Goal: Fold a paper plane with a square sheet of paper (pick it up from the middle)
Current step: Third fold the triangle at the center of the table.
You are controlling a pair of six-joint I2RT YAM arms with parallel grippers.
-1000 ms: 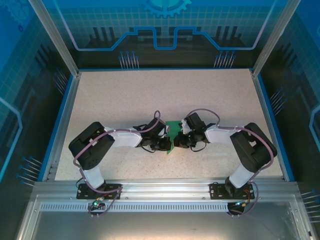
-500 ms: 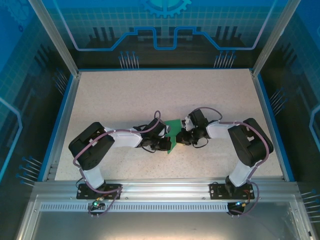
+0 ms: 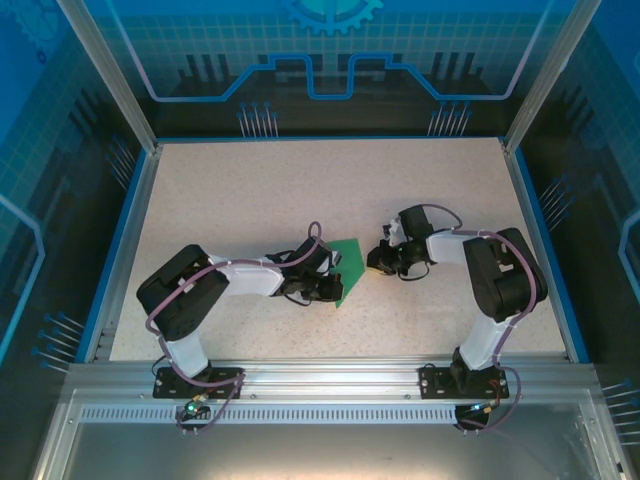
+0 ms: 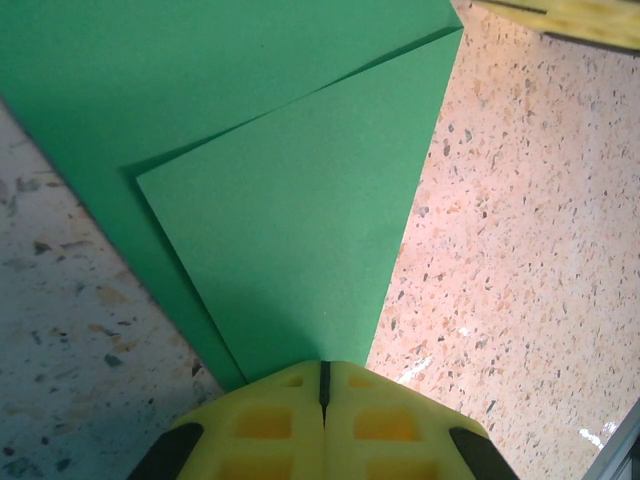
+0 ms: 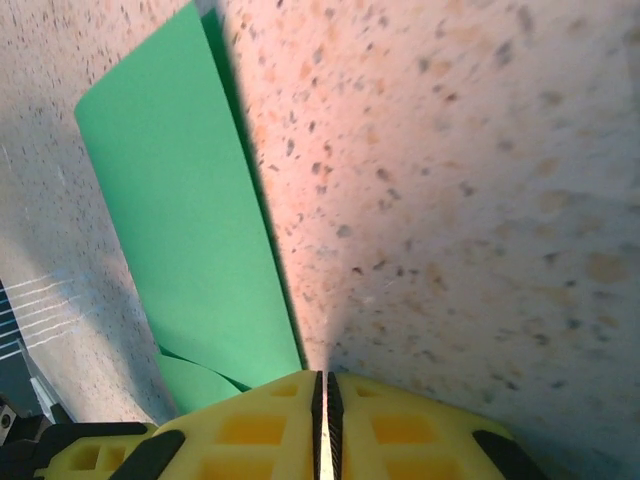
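Observation:
The square sheet of paper (image 3: 348, 264) is bright green and folded into a layered pointed shape (image 4: 290, 250) at the middle of the table. My left gripper (image 3: 329, 290) sits at its near left end, yellow jaws shut (image 4: 322, 366) with the paper's narrow end running in between them. My right gripper (image 3: 373, 262) lies just right of the paper and apart from it. Its jaws (image 5: 322, 378) are closed to a thin slit with nothing in them, and the green sheet (image 5: 180, 230) lies to their left on the table.
The speckled beige tabletop (image 3: 250, 190) stretches behind the arms, bordered by a blue rim (image 3: 125, 250) and metal frame posts. A yellow finger of the right gripper (image 4: 575, 20) shows past the paper's far corner.
My right gripper has pulled back to the right, off the paper, and its arm has folded in. The left gripper stays put on the paper. More of the green sheet now shows.

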